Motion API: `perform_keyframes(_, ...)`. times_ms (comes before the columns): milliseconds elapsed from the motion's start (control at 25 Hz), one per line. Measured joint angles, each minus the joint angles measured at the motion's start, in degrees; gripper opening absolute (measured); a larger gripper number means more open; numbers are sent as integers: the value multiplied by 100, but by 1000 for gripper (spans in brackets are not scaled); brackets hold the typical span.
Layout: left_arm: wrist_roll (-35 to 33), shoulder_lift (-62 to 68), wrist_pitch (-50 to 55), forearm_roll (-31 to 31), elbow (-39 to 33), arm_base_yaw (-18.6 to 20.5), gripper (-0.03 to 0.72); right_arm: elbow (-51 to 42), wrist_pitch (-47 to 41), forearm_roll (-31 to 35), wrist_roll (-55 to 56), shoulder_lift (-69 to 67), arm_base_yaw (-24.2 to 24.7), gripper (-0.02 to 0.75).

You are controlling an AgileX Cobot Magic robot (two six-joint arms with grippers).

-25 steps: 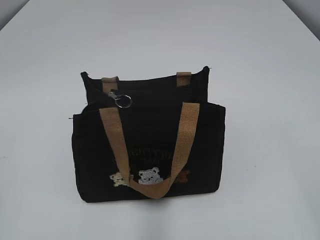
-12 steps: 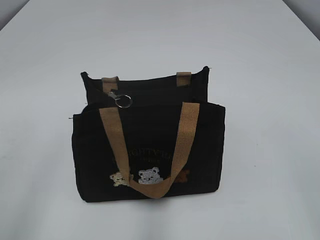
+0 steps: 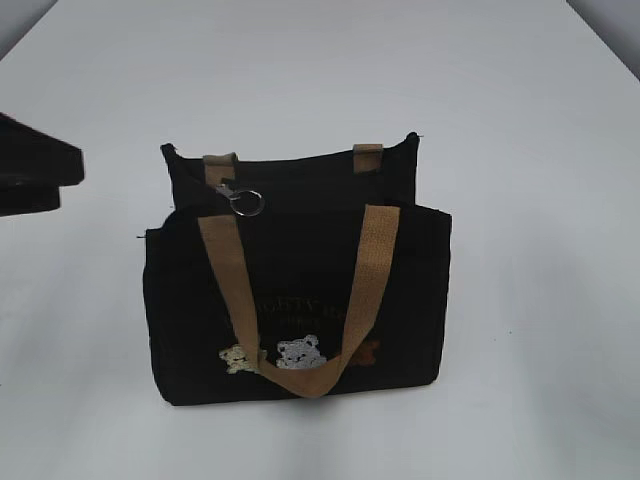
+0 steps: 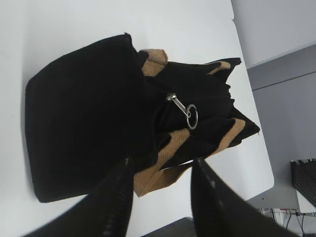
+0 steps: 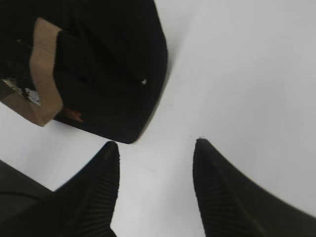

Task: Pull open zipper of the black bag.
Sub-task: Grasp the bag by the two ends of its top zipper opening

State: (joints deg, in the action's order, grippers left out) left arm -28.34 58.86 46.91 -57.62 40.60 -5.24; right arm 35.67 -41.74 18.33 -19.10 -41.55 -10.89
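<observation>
The black bag [image 3: 300, 270] stands upright mid-table, with tan straps and small embroidered bears on its front. The zipper's silver pull and ring [image 3: 243, 199] lie at the top left of the bag. In the left wrist view the pull and ring [image 4: 183, 109] rest on the bag [image 4: 84, 123], well ahead of my left gripper [image 4: 162, 164], which is open and empty. A dark part of the left arm [image 3: 35, 165] shows at the left edge. My right gripper [image 5: 155, 144] hangs open over bare table beside the bag's corner [image 5: 123, 98].
The white table [image 3: 520, 200] surrounds the bag on all sides. In the left wrist view the table's far edge, a grey floor and a dark rack [image 4: 303, 177] lie beyond the bag.
A dark part of the left arm has come into the exterior view at the left edge. The bag and its zipper pull have not moved.
</observation>
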Motion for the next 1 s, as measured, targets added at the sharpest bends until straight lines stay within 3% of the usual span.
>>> perform_keyframes(200, -64, 1407, -5, -20, 670, -307, 413, 834, 23, 656, -786, -1422, -492, 379)
perform_keyframes(600, -69, 3267, -161, -219, 1566, -626, 407, 2634, 23, 809, -1452, -3476, -1794, 379)
perform_keyframes(840, -69, 3622, -315, -316, 1933, -733, 289, 3322, 35, 815, -1784, -4370, -2297, 379)
perform_keyframes(1000, -199, 3652, -380, -311, 2045, -887, 87, 3673, 40, 815, -1982, -4857, -2526, 379)
